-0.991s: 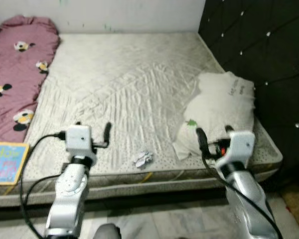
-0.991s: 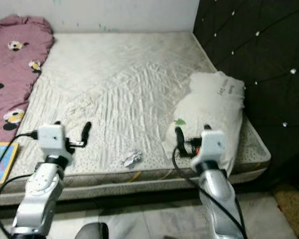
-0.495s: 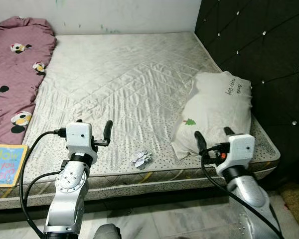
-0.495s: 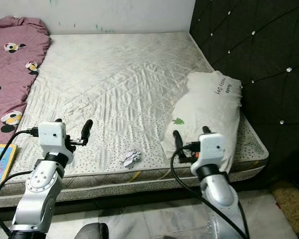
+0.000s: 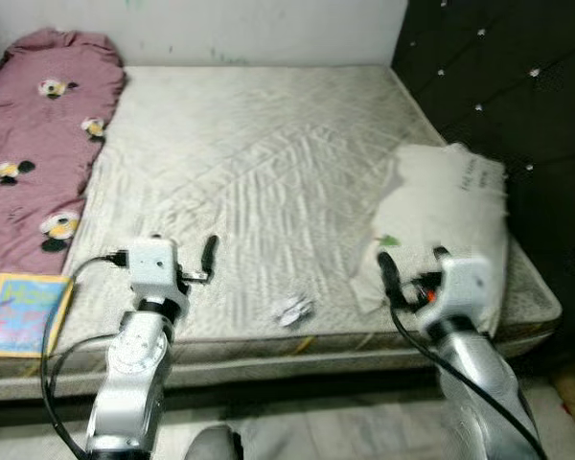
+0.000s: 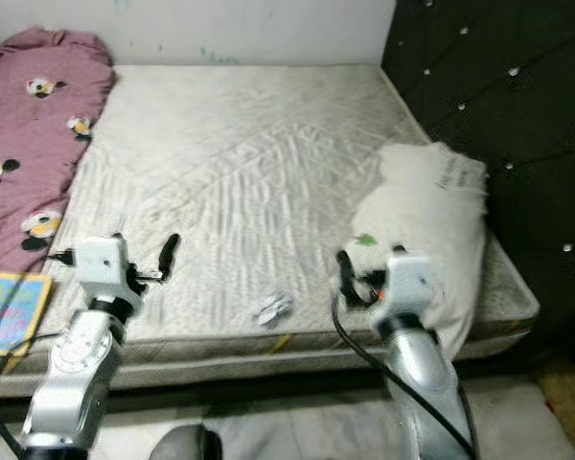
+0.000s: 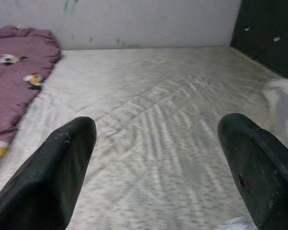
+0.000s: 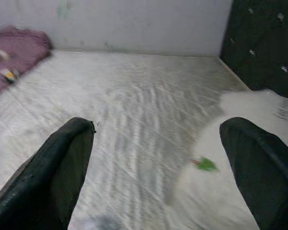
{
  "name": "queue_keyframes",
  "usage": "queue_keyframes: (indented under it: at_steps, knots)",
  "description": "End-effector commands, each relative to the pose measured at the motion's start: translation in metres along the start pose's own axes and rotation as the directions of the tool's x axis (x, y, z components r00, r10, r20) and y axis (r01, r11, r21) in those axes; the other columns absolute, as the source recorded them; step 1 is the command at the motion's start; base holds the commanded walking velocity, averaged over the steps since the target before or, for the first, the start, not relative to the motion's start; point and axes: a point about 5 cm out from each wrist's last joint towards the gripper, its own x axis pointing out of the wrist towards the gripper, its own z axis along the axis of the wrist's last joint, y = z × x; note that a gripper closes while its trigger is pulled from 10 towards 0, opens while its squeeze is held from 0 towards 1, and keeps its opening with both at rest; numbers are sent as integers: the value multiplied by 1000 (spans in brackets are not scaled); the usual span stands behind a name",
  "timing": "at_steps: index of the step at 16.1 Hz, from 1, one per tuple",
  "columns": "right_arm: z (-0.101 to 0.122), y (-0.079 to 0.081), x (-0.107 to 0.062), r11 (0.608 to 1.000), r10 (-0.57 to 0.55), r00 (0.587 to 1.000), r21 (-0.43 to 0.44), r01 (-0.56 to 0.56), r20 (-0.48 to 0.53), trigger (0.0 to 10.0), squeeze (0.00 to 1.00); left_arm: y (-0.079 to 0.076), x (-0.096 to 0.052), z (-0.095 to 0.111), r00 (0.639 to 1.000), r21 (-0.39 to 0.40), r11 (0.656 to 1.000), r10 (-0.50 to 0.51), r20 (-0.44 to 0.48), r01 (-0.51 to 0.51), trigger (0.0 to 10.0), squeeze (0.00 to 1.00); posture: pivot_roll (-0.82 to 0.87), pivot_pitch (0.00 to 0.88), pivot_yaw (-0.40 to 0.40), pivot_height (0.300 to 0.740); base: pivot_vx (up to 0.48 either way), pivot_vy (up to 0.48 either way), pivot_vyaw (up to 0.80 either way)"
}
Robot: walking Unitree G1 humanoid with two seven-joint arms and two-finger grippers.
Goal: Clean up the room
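**Wrist views: both claws held open over the mattress edge**

Left wrist view: the left gripper [image 7: 158, 167] is being held with its fingers spread wide and nothing between them. The right gripper [image 8: 156, 167] is likewise being held agape and empty. In the eye views both are being carried above the near edge of the mattress [image 5: 268, 163], well apart from each other.

Between them, near the front edge, a crumpled paper [image 5: 292, 310] is lying on the mattress, nearer the right gripper's side. It is judged to be light, soft and easily crushed; it would best be pinched across its bulk from above, since it could be pushed away by a sideways touch.

A white pillow [image 5: 455, 220] is lying just beside the right gripper, against the dark tufted headboard [image 5: 503, 86]. A maroon blanket [image 5: 38, 144] with cartoon mouse prints is being seen along the left side, and a book [image 5: 24, 302] below it at the near corner. The quilted mattress looks soft and yielding. A pale wall [image 5: 220, 29] is standing behind, and a tiled floor [image 5: 345, 431] below.
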Motion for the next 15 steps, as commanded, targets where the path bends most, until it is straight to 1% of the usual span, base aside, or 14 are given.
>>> queue_keyframes:
  at_steps: [1,3,5,7,10,11,13,15]
  knots:
    - [-4,-10,-3,999,-36,999,-4,36,-25,10000,0,-2,-2,1,1000,-7,1000,3,3,-3,10000,0,1,28,-43,740,0,480,0]
    - [-6,-7,0,1000,-30,999,1,30,-34,10000,0,-3,-4,-1,1000,-4,1000,-1,1,1,10000,0,4,29,-48,740,0,480,0]
    - [-4,-5,2,1000,-19,999,-3,19,-29,10000,0,-3,-3,0,1000,-6,1000,-2,2,2,10000,0,5,28,-49,740,0,480,0]
    - [-2,-7,3,999,-12,1000,-30,12,-20,10000,0,-2,0,4,1000,6,1000,-5,25,4,10000,0,-1,26,-51,740,0,0,0]
    - [-1,-7,5,999,-15,1000,-39,15,-16,10000,0,-7,0,6,998,-4,999,-47,39,48,10000,0,-7,28,-48,740,0,0,573]
    - [-1,-7,5,999,-19,1000,-27,19,-17,10000,0,-8,0,7,998,-5,999,-53,43,53,10000,0,-7,28,-48,740,0,0,0]
    - [-1,-5,6,999,-12,1000,-33,11,-19,10000,0,-9,0,7,997,-12,998,-56,47,57,10000,0,-7,33,-50,740,0,0,0]
    - [-1,-4,7,999,-5,1000,-39,4,-16,10000,0,-8,-1,7,997,-15,998,-60,49,61,10000,0,-7,37,-53,740,262,0,0]
